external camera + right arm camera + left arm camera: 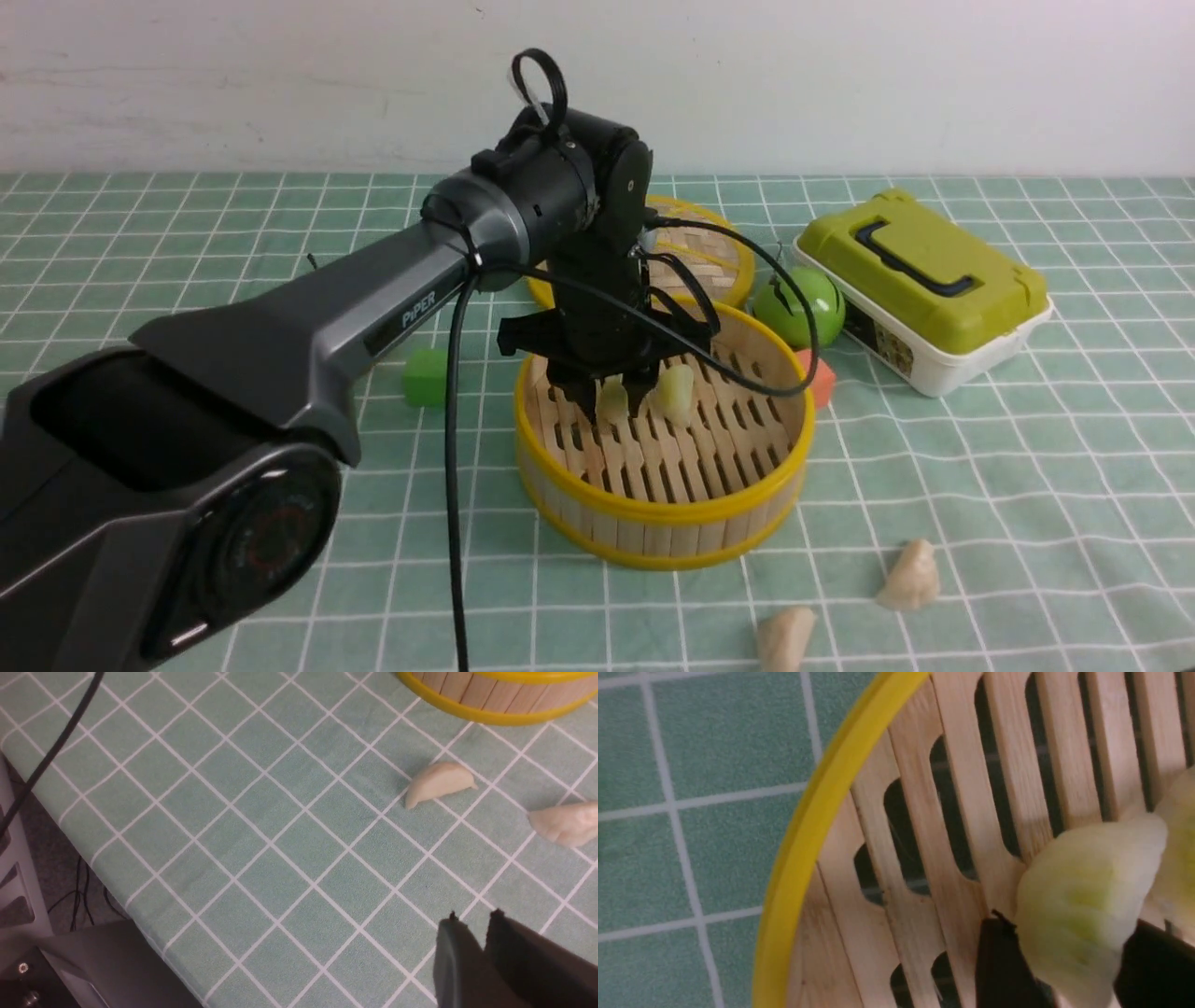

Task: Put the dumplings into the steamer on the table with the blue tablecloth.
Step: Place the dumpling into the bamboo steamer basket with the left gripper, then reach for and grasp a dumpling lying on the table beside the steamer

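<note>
Inside the steamer (665, 509) are both green ones: the first green dumpling (1083, 896) sits low over the slats between the fingers of the left gripper (613, 409). Whether they pinch it or stand loose, I cannot tell, and the second green dumpling (676, 392) is just beside it. Out on the surface (1027, 485), one cream dumpling (907, 576) and another cream dumpling (784, 637) lie near the front edge with bare cloth up to the steamer's wall, and the right gripper (474, 917) hovers there, jaws almost together on nothing.
</note>
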Available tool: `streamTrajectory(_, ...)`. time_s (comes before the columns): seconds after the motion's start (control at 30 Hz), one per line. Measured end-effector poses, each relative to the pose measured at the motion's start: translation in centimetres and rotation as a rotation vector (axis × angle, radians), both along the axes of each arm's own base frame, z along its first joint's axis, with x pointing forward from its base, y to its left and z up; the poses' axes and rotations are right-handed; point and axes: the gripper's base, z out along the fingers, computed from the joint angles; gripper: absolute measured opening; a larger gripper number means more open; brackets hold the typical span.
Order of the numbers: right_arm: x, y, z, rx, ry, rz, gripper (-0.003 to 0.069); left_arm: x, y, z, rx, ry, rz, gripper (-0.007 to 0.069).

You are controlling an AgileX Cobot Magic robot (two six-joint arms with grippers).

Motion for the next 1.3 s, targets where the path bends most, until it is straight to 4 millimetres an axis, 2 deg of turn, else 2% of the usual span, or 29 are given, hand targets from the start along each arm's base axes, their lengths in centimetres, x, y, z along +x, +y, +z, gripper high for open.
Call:
streamTrajectory(0.07,0.1,0.1,0.1,0.018,-0.011,-0.014,0.0102,0.0,-0.1,-0.3,-0.001,0.007,-0.005,0.0374)
streamTrajectory(0.2,0.3,0.1,0.3,0.045,-0.021,-0.037,0.0104,0.0,0.2,-0.1,-0.004,0.016,-0.001,0.0404)
streamTrajectory(0.3,0.4,0.1,0.4,0.062,-0.011,-0.062,0.0104,-0.1,1.0,1.7,-0.004,0.003,-0.01,0.0406)
streamTrajectory(0.37,0.6,0.2,0.7,0.063,0.008,-0.09,0.0104,-0.3,1.8,4.1,-0.01,-0.044,-0.017,0.0406)
streamTrajectory(0.47,1.7,0.4,1.2,0.022,0.05,-0.143,0.0106,-1.8,3.6,11.0,-0.03,-0.189,-0.046,0.0382)
streamTrajectory(0.5,1.8,0.4,1.2,0.018,0.057,-0.148,0.0106,-2.2,3.9,11.9,-0.035,-0.209,-0.05,0.0375)
streamTrajectory(0.53,2.6,0.7,1.4,-0.012,0.069,-0.158,0.0106,-3.3,4.8,14.8,-0.036,-0.273,-0.059,0.035)
streamTrajectory(0.6,3.7,1.2,1.7,-0.041,0.09,-0.172,0.0106,-5.8,6.4,19.1,-0.046,-0.36,-0.067,0.0291)
streamTrajectory(0.7,5.5,2.4,1.6,-0.069,0.138,-0.181,0.0106,-9.8,9.0,22.7,-0.042,-0.414,-0.071,0.0179)
streamTrajectory(0.77,6.8,3.4,1.1,-0.089,0.182,-0.181,0.0106,-13.0,10.9,22.8,-0.015,-0.387,-0.074,0.0087)
streamTrajectory(0.8,7.0,3.4,1.1,-0.092,0.185,-0.181,0.0106,-12.9,10.9,22.8,-0.013,-0.388,-0.074,0.0079)
streamTrajectory(0.83,7.7,4.0,0.5,-0.105,0.219,-0.181,0.0106,-15.2,12.3,22.7,-0.002,-0.373,-0.075,0.0029)
streamTrajectory(0.9,8.4,4.5,-0.4,-0.124,0.258,-0.181,0.0106,-17.5,13.6,21.2,0.019,-0.331,-0.081,-0.0014)
streamTrajectory(1.13,11.7,6.8,-4.5,-0.184,0.394,-0.209,0.0114,-25.9,18.3,16.1,-0.018,-0.347,-0.067,-0.0014)
streamTrajectory(1.23,13.4,7.9,-5.9,-0.178,0.439,-0.262,0.0143,-28.2,19.5,14.5,-0.032,-0.362,-0.062,-0.0014)
streamTrajectory(1.3,14.6,8.6,-6.9,-0.165,0.465,-0.311,0.0196,-29.6,20.3,13.7,-0.042,-0.376,-0.061,-0.0014)
